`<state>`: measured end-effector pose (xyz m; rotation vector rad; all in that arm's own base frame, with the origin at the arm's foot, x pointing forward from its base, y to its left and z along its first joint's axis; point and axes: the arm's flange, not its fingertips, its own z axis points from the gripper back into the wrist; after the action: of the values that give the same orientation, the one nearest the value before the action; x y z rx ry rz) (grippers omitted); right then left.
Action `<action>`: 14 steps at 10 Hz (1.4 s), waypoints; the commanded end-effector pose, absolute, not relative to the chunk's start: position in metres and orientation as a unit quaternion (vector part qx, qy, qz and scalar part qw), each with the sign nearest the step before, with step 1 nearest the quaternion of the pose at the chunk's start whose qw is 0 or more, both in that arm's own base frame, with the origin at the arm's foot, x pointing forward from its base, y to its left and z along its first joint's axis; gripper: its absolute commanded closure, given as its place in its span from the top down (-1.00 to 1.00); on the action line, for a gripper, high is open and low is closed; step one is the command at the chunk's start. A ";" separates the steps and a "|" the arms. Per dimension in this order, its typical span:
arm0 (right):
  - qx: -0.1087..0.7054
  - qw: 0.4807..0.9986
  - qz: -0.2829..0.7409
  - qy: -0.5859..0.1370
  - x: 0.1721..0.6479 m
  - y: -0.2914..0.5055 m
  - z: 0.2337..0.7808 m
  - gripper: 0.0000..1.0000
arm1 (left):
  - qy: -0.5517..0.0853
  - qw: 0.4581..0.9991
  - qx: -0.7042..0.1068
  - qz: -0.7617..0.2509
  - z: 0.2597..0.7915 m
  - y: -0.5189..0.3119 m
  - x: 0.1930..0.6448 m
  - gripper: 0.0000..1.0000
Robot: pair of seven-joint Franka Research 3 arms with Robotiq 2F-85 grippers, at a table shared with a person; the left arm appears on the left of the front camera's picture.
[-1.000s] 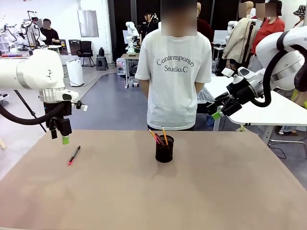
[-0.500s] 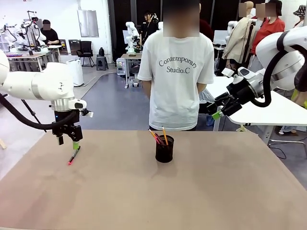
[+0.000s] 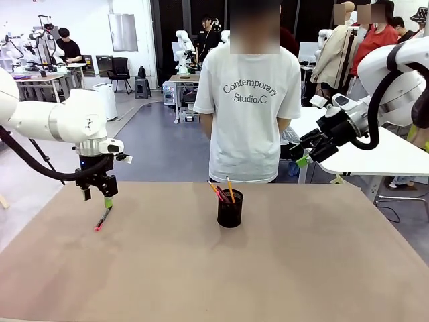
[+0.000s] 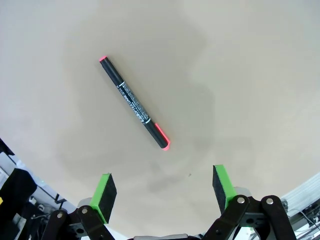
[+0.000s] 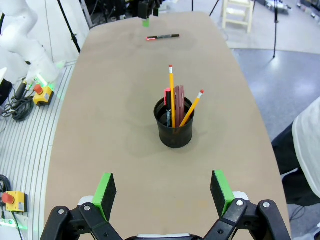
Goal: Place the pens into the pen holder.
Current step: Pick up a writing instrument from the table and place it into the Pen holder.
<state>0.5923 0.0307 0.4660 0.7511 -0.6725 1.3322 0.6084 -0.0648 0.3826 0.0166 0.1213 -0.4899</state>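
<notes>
A black marker with pink-red ends lies flat on the tan table at the left. My left gripper hangs open just above it. In the left wrist view the marker lies diagonally on the table ahead of the gap between the green pads, touching neither. The black mesh pen holder stands at mid-table with several pens upright in it. My right gripper is open and empty, raised off the table's far right. It looks down at the holder, its pens and the far marker.
A person in a white T-shirt stands at the far edge behind the holder, hands behind the back. The table between the marker and the holder is bare. Cables and a red-buttoned box lie on the ribbed metal beside the table.
My left arm has swung right and come down, bringing its open gripper from beside the marker to just above it. The right arm, the holder and the marker have not moved.
</notes>
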 end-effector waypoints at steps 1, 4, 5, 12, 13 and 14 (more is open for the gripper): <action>0.332 0.671 0.592 -0.299 0.592 0.032 0.467 1.00 | 0.063 0.969 0.003 -0.240 0.383 -0.064 0.606 1.00; 0.332 0.671 0.592 -0.299 0.592 0.032 0.467 1.00 | 0.062 0.978 0.006 -0.198 0.358 -0.057 0.620 1.00; 0.332 0.671 0.592 -0.299 0.592 0.032 0.467 1.00 | 0.057 0.981 0.006 -0.187 0.346 -0.058 0.627 1.00; 0.332 0.671 0.592 -0.299 0.592 0.032 0.467 1.00 | 0.012 0.994 0.032 -0.101 0.314 -0.067 0.647 1.00; 0.332 0.671 0.592 -0.299 0.592 0.032 0.467 1.00 | 0.010 0.995 0.036 -0.097 0.313 -0.066 0.647 1.00; 0.332 0.671 0.592 -0.299 0.592 0.032 0.467 1.00 | 0.007 0.995 0.036 -0.094 0.311 -0.065 0.648 1.00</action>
<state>0.5923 0.0307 0.4659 0.7511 -0.6724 1.3321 0.6442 -0.0649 0.3121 0.0315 0.0322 -0.2121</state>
